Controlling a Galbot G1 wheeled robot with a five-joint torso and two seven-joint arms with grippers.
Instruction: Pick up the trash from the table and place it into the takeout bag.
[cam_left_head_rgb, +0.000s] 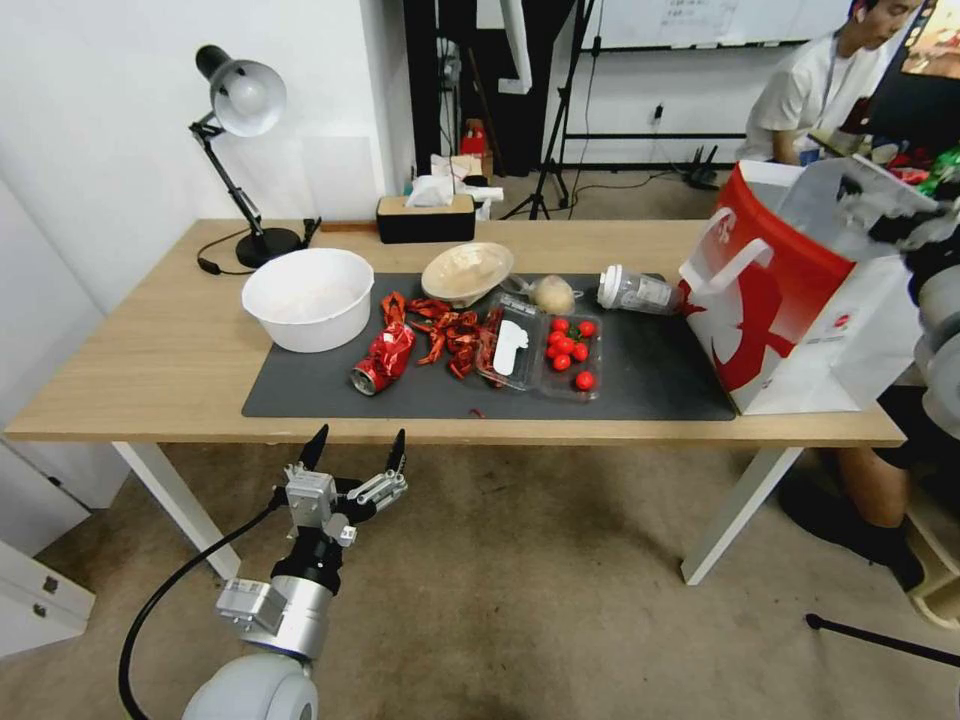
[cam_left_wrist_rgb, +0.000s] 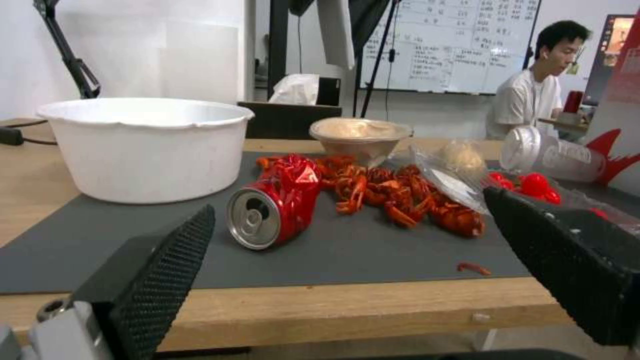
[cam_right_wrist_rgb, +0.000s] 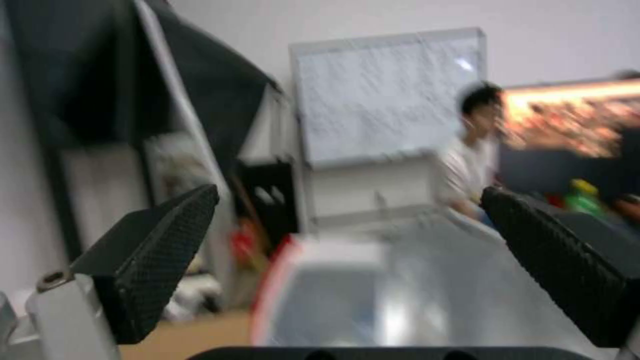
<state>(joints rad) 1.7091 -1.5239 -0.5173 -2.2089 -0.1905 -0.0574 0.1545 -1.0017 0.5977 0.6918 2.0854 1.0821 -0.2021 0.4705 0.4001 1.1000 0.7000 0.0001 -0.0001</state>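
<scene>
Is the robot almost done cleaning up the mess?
No. The crushed red can, beige bowl, clear lidded cup and other litter lie on the grey mat. The left gripper hangs open before the table edge; the right gripper is open above the takeout bag. Both grippers are empty.

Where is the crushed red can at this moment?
In the head view, the can lies on its side on the left part of the mat, between the white bowl and the red scraps.
</scene>
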